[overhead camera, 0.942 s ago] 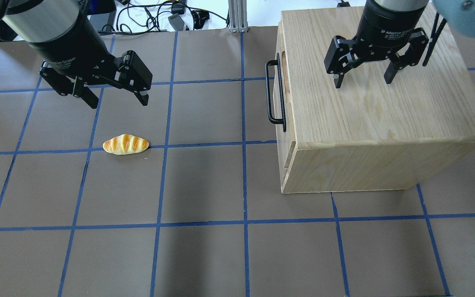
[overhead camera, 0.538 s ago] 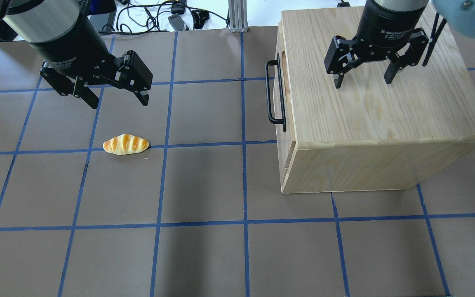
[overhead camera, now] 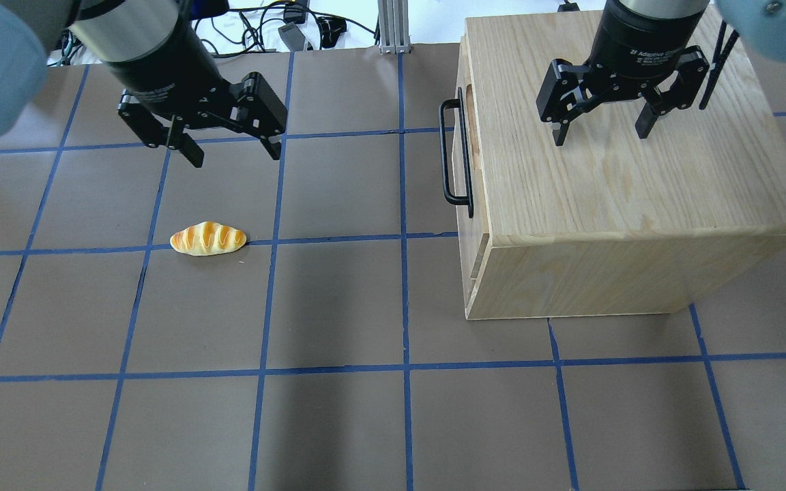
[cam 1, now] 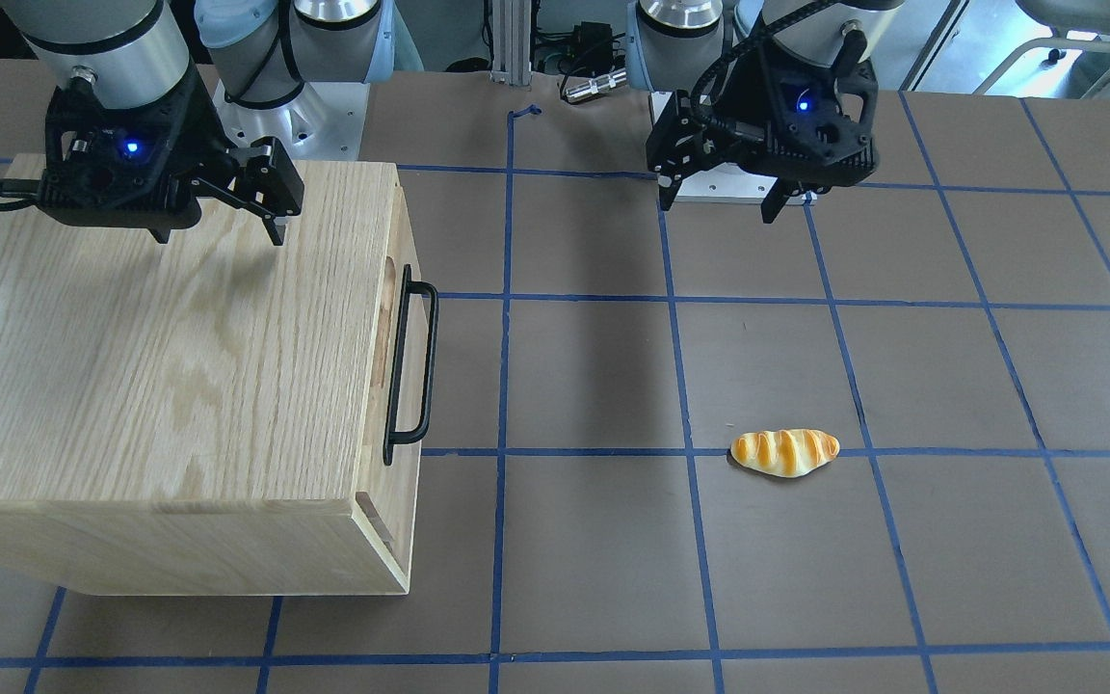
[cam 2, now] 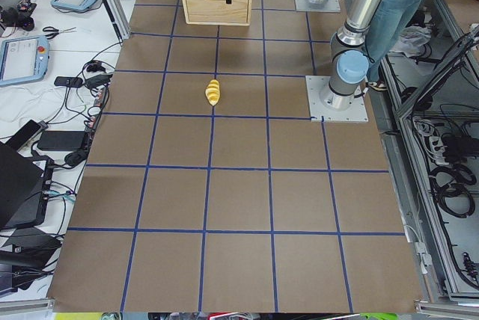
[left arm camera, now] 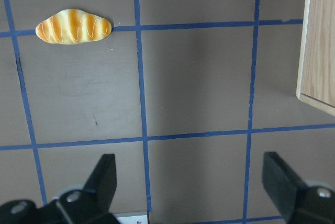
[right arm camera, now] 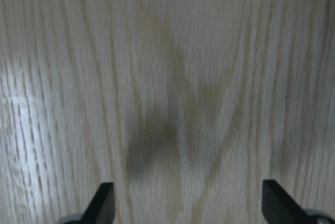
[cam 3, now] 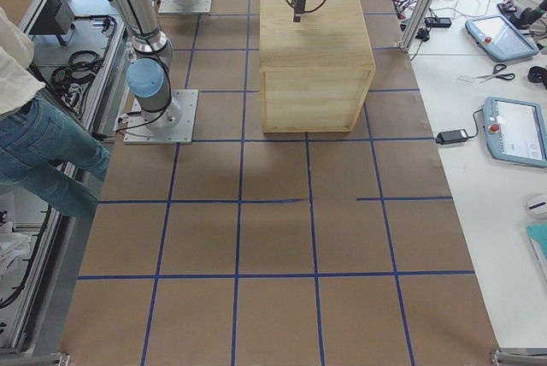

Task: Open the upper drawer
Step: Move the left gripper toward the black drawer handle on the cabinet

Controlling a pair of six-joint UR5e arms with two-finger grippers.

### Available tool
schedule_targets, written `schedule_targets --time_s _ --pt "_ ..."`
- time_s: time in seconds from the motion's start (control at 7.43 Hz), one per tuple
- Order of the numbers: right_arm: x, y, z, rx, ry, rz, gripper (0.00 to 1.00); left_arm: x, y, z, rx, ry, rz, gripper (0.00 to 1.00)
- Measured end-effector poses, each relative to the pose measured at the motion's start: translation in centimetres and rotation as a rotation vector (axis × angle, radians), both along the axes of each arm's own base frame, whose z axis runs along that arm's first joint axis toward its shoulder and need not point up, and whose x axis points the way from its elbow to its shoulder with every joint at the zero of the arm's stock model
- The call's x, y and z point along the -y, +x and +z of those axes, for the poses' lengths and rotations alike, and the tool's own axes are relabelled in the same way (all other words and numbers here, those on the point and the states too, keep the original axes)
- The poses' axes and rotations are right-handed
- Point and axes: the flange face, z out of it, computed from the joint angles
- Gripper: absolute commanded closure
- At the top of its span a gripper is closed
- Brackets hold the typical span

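Observation:
The upper drawer (overhead camera: 465, 146) is at the top of the left face of the oak cabinet (overhead camera: 625, 198), its front flush with the body. Its black bar handle (overhead camera: 447, 153) sticks out toward the table's middle and also shows in the front view (cam 1: 413, 371). My left gripper (overhead camera: 235, 155) is open and empty above the mat, well to the left of the handle; the front view shows it too (cam 1: 716, 207). My right gripper (overhead camera: 600, 136) is open and empty just above the cabinet top, with only wood grain under its fingers (right arm camera: 102, 205).
A toy bread roll (overhead camera: 208, 239) lies on the brown mat in front of my left gripper, also in the left wrist view (left arm camera: 73, 26). The cabinet's corner (left arm camera: 319, 41) is at that view's right edge. Cables lie past the table's far edge.
My left gripper has moved right, toward the cabinet, and slightly farther back, still open. The right gripper, drawer and bread roll have not moved.

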Motion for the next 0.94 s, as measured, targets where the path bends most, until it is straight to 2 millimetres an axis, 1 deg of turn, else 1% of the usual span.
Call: schedule_targets --time_s 0.27,0.54,0.67,0.81,0.94 --pt "0.0 0.0 0.0 0.000 0.000 0.000 0.00 2.6 -5.8 -3.4 -0.080 -0.035 0.060 0.00" --pt "0.0 0.0 0.0 0.000 0.000 0.000 0.00 4.5 -11.3 -6.6 -0.155 -0.092 0.089 0.00" --pt "0.0 0.0 0.0 0.000 0.000 0.000 0.00 5.0 -13.2 -8.2 -0.167 -0.095 0.079 0.00" --pt "0.0 0.0 0.0 0.000 0.000 0.000 0.00 5.3 -14.2 -9.6 -0.168 -0.087 0.069 0.00" --pt "0.0 0.0 0.0 0.000 0.001 0.000 0.00 5.7 -14.8 -10.9 -0.167 -0.079 0.064 0.00"
